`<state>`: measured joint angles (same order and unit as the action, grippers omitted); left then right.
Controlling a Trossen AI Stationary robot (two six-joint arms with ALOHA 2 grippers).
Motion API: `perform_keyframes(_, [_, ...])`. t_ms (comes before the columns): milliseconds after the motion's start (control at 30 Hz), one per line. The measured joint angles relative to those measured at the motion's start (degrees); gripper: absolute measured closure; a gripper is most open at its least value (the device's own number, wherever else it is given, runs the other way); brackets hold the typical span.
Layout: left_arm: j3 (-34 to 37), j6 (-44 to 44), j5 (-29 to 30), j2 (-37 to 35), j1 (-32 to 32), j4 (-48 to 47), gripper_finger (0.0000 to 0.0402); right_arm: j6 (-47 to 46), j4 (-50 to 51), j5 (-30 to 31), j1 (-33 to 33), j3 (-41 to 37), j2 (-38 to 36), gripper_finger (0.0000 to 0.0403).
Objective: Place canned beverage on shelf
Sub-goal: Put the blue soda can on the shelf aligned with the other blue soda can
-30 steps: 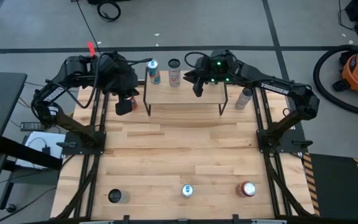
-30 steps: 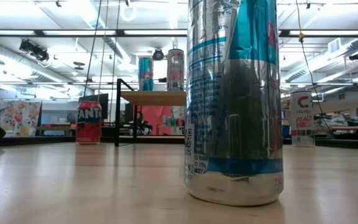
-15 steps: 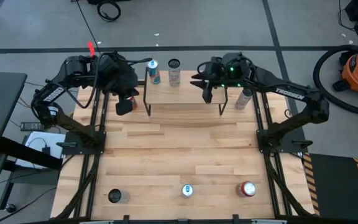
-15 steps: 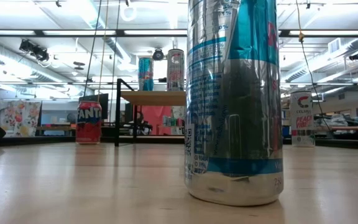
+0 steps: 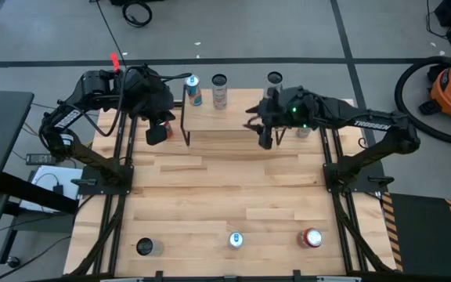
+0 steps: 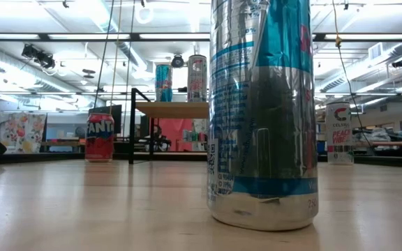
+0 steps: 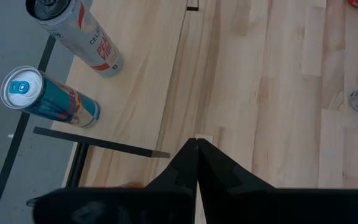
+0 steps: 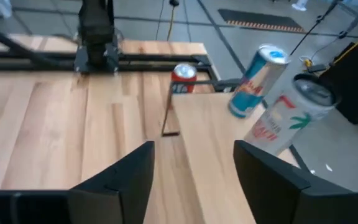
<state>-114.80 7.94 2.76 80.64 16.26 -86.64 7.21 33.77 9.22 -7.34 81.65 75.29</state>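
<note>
The right end effector (image 5: 265, 135) hangs empty, fingers spread apart, over the shelf's (image 5: 233, 117) edge at about four o'clock from the shelf's middle. Two cans stand on the shelf at its eleven o'clock corner: a blue can (image 5: 193, 90) and a white can (image 5: 219, 92). A silver can (image 5: 274, 83) stands at one o'clock. To do this well, I judge it should lift clear of the shelf before swinging toward a loose can. The left end effector (image 7: 196, 163), pinched closed, waits at nine o'clock over the tabletop (image 5: 225, 196).
</note>
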Motion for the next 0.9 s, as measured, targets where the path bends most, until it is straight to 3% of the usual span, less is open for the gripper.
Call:
perform_keyframes(167, [-0.01,0.01,0.01,0.0,0.01,0.01,0.0393,-1.19,1.3,2.02,5.32,0.0,0.0,0.0143])
perform_keyframes(333, [0.0,0.02,0.01,0.0,0.0,0.01,0.0393,-6.36,3.51,-0.13,11.03,0.0,0.01,0.0126])
perform_keyframes(533, [0.0,0.02,0.0,0.0,0.0,0.01,0.0393,-13.17,5.88,-1.85,17.53,0.0,0.44,0.0124])
perform_keyframes(900, [0.0,-1.2,0.0,0.0,-0.45,-0.32,0.0393,-15.37,6.05,-5.44,23.81,0.0,0.48,0.0125])
